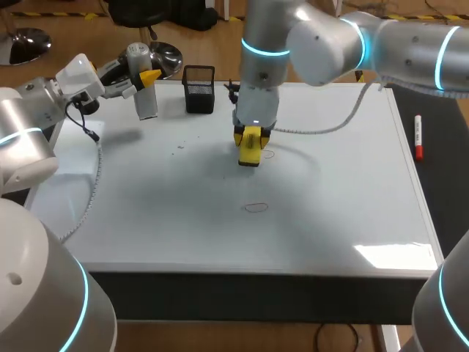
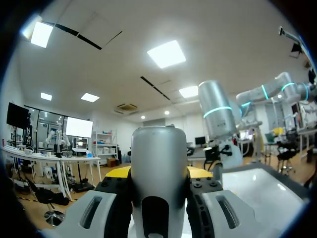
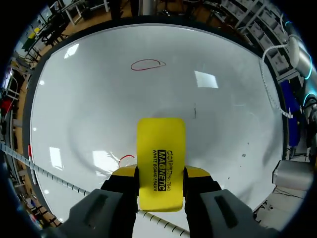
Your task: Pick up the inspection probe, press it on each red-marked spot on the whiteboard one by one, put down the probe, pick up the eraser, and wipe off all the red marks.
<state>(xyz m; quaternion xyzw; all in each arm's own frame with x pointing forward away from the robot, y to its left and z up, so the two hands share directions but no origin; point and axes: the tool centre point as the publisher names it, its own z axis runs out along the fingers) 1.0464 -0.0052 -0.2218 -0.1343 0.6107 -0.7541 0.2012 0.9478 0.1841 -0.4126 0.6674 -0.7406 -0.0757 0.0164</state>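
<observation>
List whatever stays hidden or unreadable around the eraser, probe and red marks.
The red mark by the eraser: right wrist view, the eraser covers part, so its full outline is unknown.
The probe: left wrist view, its near end is cut off by the edge.
The black mesh holder: head view, its inside is too dark and small to show any contents.

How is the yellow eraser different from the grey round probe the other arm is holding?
The flat yellow block eraser is boxy; the silver-grey cylinder probe is round. The eraser is in the right gripper, low over the whiteboard's middle beside a red mark; the probe stands upright in the left gripper near the board's back left corner. Both are gripped from two sides.
</observation>
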